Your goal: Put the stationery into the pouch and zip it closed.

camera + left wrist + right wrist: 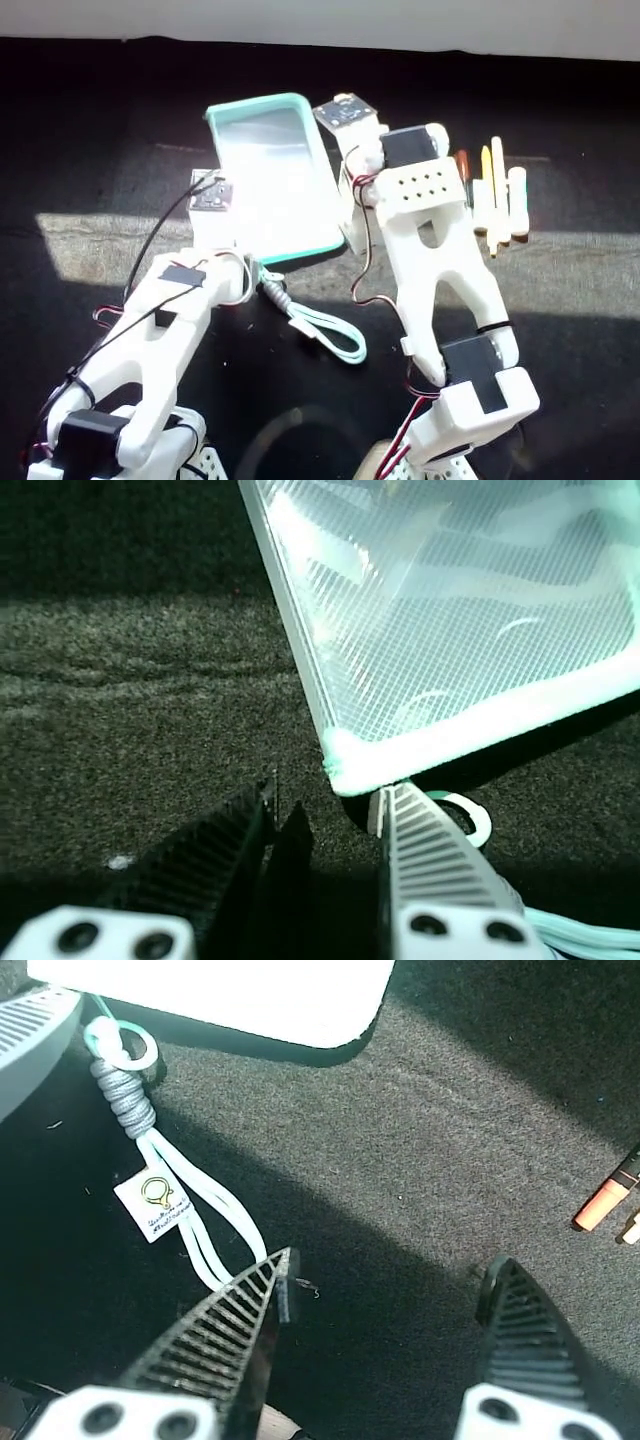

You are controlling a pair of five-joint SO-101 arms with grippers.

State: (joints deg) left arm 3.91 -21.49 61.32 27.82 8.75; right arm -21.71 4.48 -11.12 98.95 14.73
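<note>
Dark mat (585, 310); stationery (495, 195) sits outside the pouch (270, 180) — nothing packed, I judge; left gripper (330, 830) narrowly parted, right gripper (395, 1280) wide, both empty.

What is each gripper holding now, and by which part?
Nothing is held. The left gripper has its jaws open right by a corner of the pouch, not closed on it; the right gripper has its jaws open over the mat.
</note>
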